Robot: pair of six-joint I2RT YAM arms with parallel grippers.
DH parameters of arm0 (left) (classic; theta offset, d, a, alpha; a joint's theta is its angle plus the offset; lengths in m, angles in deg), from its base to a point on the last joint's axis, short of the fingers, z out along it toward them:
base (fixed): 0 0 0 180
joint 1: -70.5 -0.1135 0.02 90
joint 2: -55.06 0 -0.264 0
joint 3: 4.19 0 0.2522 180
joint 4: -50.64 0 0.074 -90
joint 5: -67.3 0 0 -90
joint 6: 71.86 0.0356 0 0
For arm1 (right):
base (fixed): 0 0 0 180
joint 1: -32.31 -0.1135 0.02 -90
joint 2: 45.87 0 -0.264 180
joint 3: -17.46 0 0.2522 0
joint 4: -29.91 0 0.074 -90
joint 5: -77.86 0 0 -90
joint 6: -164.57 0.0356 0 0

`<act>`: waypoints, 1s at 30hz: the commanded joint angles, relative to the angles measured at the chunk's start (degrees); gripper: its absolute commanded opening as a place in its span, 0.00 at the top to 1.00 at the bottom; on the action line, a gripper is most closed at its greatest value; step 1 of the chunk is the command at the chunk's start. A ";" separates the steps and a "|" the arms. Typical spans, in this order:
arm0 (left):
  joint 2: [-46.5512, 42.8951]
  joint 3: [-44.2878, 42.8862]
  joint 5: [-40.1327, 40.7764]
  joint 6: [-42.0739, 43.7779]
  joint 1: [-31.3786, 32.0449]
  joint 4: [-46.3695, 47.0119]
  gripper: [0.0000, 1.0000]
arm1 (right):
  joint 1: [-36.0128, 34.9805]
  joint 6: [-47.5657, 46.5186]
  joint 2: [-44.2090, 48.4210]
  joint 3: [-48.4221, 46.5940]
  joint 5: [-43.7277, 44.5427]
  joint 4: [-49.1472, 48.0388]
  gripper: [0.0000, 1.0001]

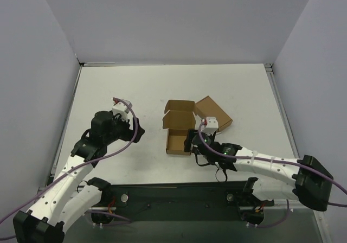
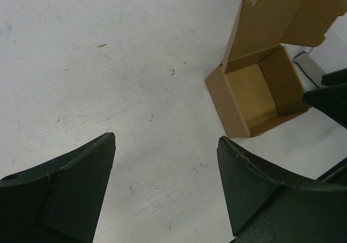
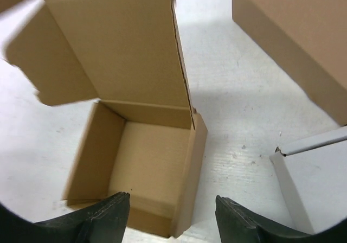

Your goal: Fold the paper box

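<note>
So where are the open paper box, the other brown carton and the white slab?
paper box point(image 3: 152, 164): right wrist view, inside floor.
brown carton point(image 1: 216, 112): top external view, top face.
white slab point(image 3: 320, 186): right wrist view, broad face.

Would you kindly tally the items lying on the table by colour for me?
Brown cardboard: 2, the open paper box and the closed brown carton
White-grey: 1, the slab
Total: 3
</note>
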 commanded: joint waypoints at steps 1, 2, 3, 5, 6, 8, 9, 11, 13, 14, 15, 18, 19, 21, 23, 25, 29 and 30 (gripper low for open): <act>1.80 -0.98 -7.74 2.40 1.71 6.70 0.15 | -0.04 -3.94 10.63 -0.93 1.56 6.27 0.34; 3.46 -1.42 -9.75 2.48 1.80 8.62 0.15 | 0.31 -4.91 12.30 -1.45 1.39 7.16 0.33; 4.53 -3.17 -10.20 2.66 2.06 9.59 0.15 | 0.75 -6.32 15.19 -2.07 1.39 9.35 0.32; 8.48 -5.46 -9.16 2.75 3.64 11.62 0.16 | 3.55 -7.64 18.02 -4.34 0.08 11.38 0.32; 10.06 -7.12 -8.02 2.83 4.42 12.06 0.16 | 5.05 -8.35 18.47 -5.23 -2.45 12.96 0.33; 14.72 -10.56 -5.13 3.79 6.71 13.46 0.17 | 7.77 -10.54 18.30 -8.38 -6.41 14.20 0.33; 16.04 -11.26 -4.67 3.98 7.33 14.08 0.18 | 9.96 -11.33 17.69 -9.36 -9.30 15.07 0.34; 19.29 -12.32 -5.02 3.80 8.47 15.93 0.19 | 10.86 -14.14 14.72 -11.73 -10.38 16.48 0.34; 20.88 -11.63 -5.28 3.45 8.65 17.85 0.20 | 11.57 -16.25 12.33 -15.25 -10.74 18.59 0.36; 21.06 -11.36 -5.46 3.28 8.65 18.21 0.21 | 11.74 -16.78 10.32 -15.95 -10.74 18.77 0.36; 21.23 -11.18 -5.46 3.27 8.74 18.48 0.20 | 12.18 -17.49 9.26 -17.26 -10.83 18.86 0.37; 21.41 -10.48 -5.02 3.36 8.91 19.27 0.21 | 12.71 -19.95 5.39 -19.21 -9.34 18.95 0.38; 21.93 -10.48 -4.76 3.36 8.92 19.62 0.21 | 13.14 -20.39 4.42 -20.60 -9.33 18.86 0.39; 22.99 -11.18 -4.50 3.54 8.92 19.27 0.22 | 13.32 -21.36 1.87 -21.67 -9.07 18.77 0.39; 24.57 -11.79 -4.06 3.89 9.18 18.39 0.22 | 13.76 -21.71 -0.41 -23.07 -8.81 18.77 0.40; 26.06 -12.32 -4.23 3.98 9.35 18.04 0.22 | 13.94 -21.97 -1.73 -24.04 -8.80 18.77 0.41; 28.17 -12.94 -3.88 4.06 10.58 17.95 0.24 | 14.64 -22.06 -4.02 -24.40 -8.37 17.81 0.43; 28.53 -13.29 -3.70 4.15 10.85 17.95 0.25 | 14.82 -22.06 -4.29 -24.40 -8.54 17.46 0.44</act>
